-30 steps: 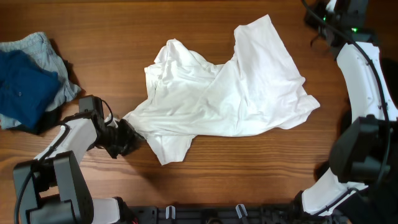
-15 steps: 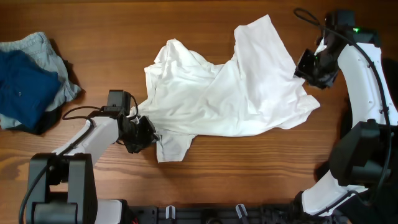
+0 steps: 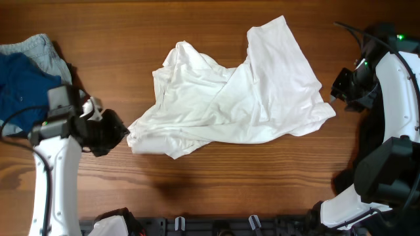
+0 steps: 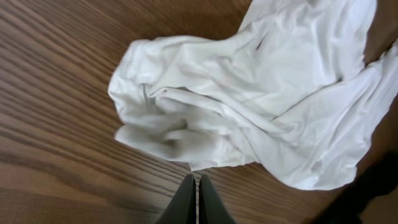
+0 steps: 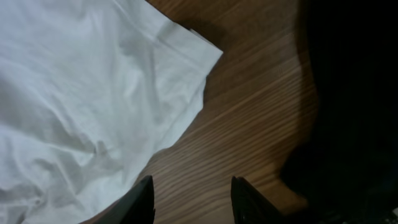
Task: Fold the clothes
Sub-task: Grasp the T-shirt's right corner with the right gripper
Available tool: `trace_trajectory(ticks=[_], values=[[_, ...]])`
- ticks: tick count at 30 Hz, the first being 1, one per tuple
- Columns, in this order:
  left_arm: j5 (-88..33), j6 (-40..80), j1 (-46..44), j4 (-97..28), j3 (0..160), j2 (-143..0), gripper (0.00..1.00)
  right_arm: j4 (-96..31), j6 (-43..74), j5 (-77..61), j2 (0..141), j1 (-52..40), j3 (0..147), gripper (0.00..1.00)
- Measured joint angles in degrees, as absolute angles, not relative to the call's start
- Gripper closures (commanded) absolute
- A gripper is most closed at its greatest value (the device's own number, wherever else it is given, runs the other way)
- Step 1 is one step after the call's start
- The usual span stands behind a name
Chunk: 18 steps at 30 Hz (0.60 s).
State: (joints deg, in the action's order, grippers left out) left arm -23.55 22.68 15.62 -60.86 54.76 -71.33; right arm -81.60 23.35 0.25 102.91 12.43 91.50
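Observation:
A crumpled white T-shirt [image 3: 236, 98] lies spread across the middle of the wooden table. Its lower left end is bunched into a lump, which also shows in the left wrist view [image 4: 249, 99]. My left gripper [image 3: 117, 134] is shut and empty, just left of that bunched end and apart from it; its fingertips [image 4: 196, 186] sit over bare wood. My right gripper [image 3: 336, 95] is open and empty beside the shirt's right corner [image 5: 93, 93], with its fingers [image 5: 193, 193] over bare wood.
A pile of blue and grey clothes [image 3: 26, 85] lies at the far left edge of the table [image 3: 216, 183]. The right arm's body stands along the right edge.
My left gripper has pulled back to the left, off the shirt, leaving the lower left end bunched. My right gripper has moved down to the shirt's right corner.

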Motion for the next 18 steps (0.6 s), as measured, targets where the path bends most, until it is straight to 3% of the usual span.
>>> trace_trajectory(ticks=[5, 6, 7, 8, 18], values=[[-23.4, 22.3, 16.9, -63.5, 54.8, -70.3, 0.96, -76.8, 23.1, -2.2, 102.4, 12.4, 82.1, 0.61], [-23.4, 22.3, 16.9, -64.0, 54.8, -70.3, 0.84, -75.9, 23.1, -3.0, 102.4, 12.4, 80.0, 0.60], [-23.4, 22.3, 16.9, -64.3, 54.8, -70.3, 0.62, -75.7, 22.9, -3.4, 102.4, 12.4, 78.6, 0.60], [-23.4, 22.2, 16.8, -64.5, 54.7, -70.3, 0.49, -75.3, 22.9, -3.9, 102.4, 12.4, 77.6, 0.60], [-21.8, 23.0, 7.8, -58.1, 43.2, -71.1, 0.43, -73.6, 21.8, -5.6, 102.4, 12.4, 77.1, 0.58]])
